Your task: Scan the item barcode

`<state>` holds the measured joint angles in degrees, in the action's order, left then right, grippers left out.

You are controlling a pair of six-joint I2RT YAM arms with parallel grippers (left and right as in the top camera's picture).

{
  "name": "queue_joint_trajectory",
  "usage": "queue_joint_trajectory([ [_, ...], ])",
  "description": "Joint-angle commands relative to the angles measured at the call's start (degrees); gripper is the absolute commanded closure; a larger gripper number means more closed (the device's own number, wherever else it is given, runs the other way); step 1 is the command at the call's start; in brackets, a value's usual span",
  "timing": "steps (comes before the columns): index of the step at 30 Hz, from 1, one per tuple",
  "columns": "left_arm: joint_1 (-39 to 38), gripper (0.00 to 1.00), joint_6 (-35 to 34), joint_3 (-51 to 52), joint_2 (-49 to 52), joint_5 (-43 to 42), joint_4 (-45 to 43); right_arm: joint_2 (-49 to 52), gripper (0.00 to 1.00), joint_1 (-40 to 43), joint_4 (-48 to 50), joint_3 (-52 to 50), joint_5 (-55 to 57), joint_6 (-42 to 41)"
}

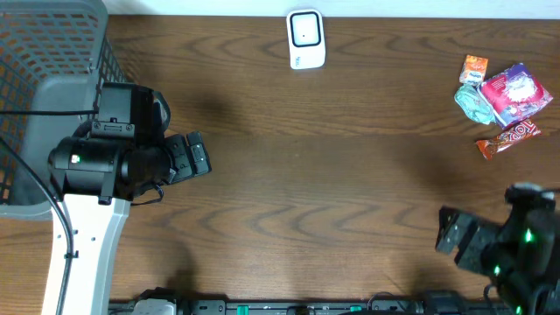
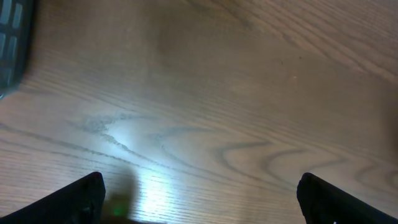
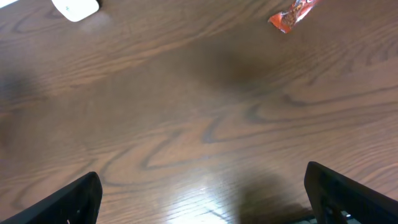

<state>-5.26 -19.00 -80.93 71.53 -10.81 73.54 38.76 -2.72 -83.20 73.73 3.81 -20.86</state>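
A white barcode scanner (image 1: 306, 39) lies at the table's far edge, also showing in the right wrist view as the scanner (image 3: 76, 7). Snack items sit at the far right: a small orange packet (image 1: 474, 68), a green pack (image 1: 473, 102), a pink-purple bag (image 1: 516, 93) and a red-orange candy bar (image 1: 507, 136), whose end is the candy bar (image 3: 292, 15). My left gripper (image 1: 197, 156) (image 2: 200, 199) hangs open over bare wood at the left. At the near right, far from the items, my right gripper (image 1: 448, 232) (image 3: 205, 202) is open and holds nothing.
A grey mesh basket (image 1: 52, 52) fills the far left corner behind the left arm, and its corner shows as the basket (image 2: 12, 43). Brown wood table (image 1: 332, 175) spreads between the arms. Cables and fittings line the near edge.
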Motion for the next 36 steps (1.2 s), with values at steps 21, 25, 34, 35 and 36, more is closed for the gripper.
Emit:
queue_joint_trajectory([
  [21, 0.22, 0.02, 0.98, -0.02, 0.00, -0.11, 0.17, -6.27, 0.01, -0.33, -3.82, -4.81, 0.68, -0.79],
  [25, 0.22, 0.02, 0.98, -0.02, 0.00, -0.09, 0.17, -6.27, 0.01, -0.33, -3.82, -4.81, 0.59, -0.74],
  [34, 0.22, 0.02, 0.98, -0.02, 0.00, -0.09, 0.17, -6.27, 0.01, -0.37, -3.82, -4.81, 0.59, -0.74],
  [35, 0.22, 0.02, 0.98, -0.02, 0.00, -0.11, 0.17, -6.27, 0.01, -0.37, -3.82, -4.81, 0.57, -0.74],
  [36, 0.22, 0.02, 0.98, -0.02, 0.00, -0.09, 0.17, -6.27, 0.01, -0.37, -3.82, -4.81, 0.57, -0.74],
])
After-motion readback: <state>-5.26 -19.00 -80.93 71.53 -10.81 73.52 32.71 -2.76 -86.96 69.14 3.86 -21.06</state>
